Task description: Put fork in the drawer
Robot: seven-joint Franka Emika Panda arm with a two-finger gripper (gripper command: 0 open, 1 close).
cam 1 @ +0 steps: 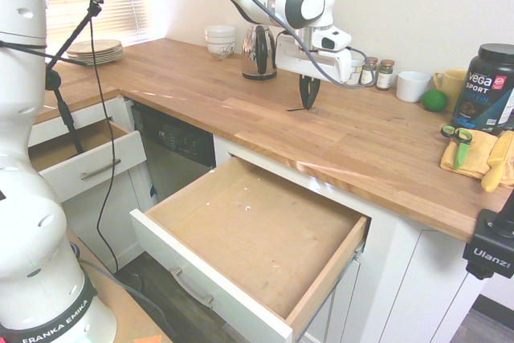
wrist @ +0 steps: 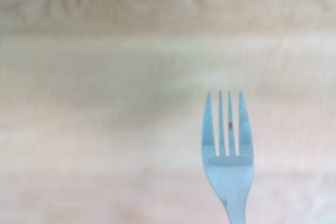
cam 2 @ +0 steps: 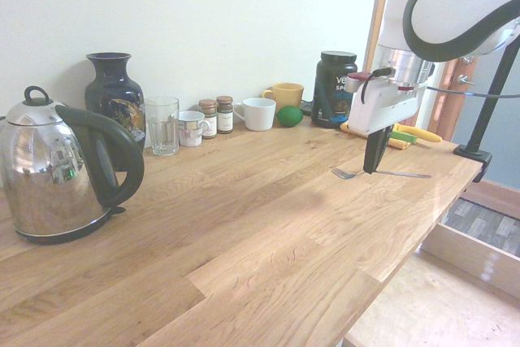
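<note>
And the gripper (cam 2: 371, 171) was closed on the fork (cam 2: 343, 174), well above the countertop (cam 2: 268, 225)! The pick-up looked done; next it needed to go across to the open drawer (cam 1: 257, 234).

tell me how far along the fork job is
Done: the drawer stands open below the counter. In hand: the gripper is closed on the fork well above the countertop. Left: carrying it over and setting it inside.
</note>
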